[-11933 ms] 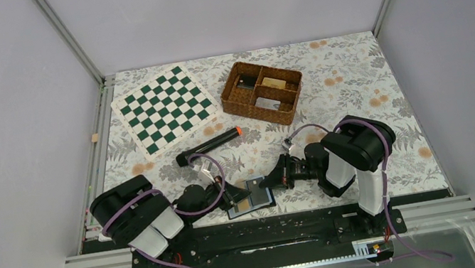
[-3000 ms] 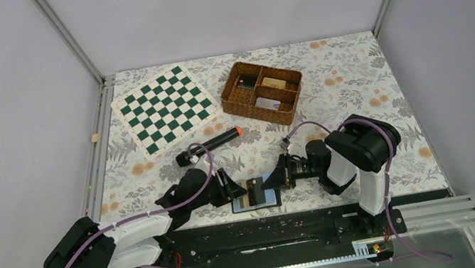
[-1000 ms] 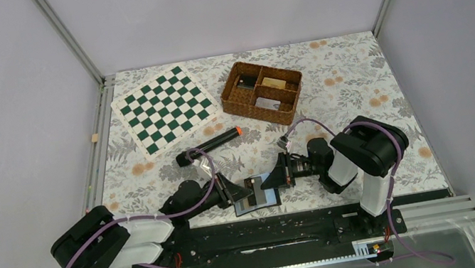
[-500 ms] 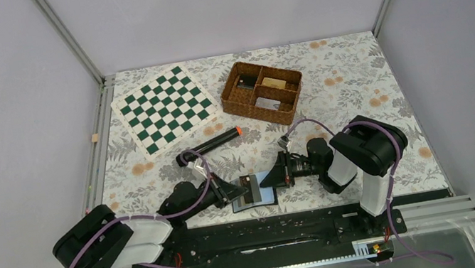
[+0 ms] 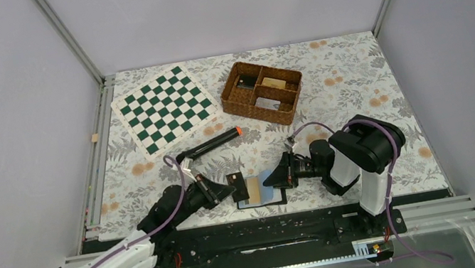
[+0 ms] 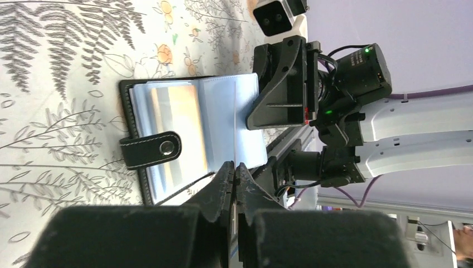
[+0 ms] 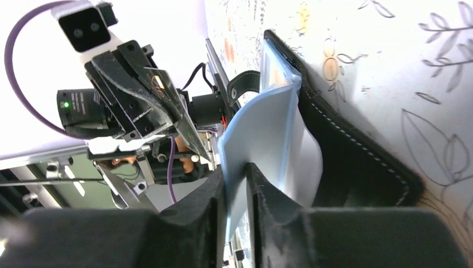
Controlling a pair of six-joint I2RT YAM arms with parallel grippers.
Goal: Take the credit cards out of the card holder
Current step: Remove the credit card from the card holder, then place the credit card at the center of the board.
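Note:
The card holder (image 5: 260,193) lies open near the table's front edge, its black cover flat and its tab (image 6: 150,149) folded in from the left. My right gripper (image 5: 271,180) is slightly open around a blue-grey inner panel (image 7: 268,139) and holds it lifted off the cover (image 7: 357,151). The orange-yellow credit card (image 5: 253,189) sits inside a sleeve of the holder, and shows in the left wrist view (image 6: 175,120). My left gripper (image 5: 228,185) is shut on the dark brown-black credit card (image 5: 235,180), held just left of the holder and clear of it. That card is edge-on in the left wrist view.
A black cylinder with an orange tip (image 5: 211,144) lies just behind the left arm. A green-and-white chessboard (image 5: 166,109) is at the back left. A brown wicker basket (image 5: 262,92) with compartments stands at the back middle. The metal rail (image 5: 265,234) runs right in front of the holder.
My left gripper has drawn back to the left with the dark card, which is now out of the holder. The orange-yellow card shows in the sleeve. The right gripper still holds the panel.

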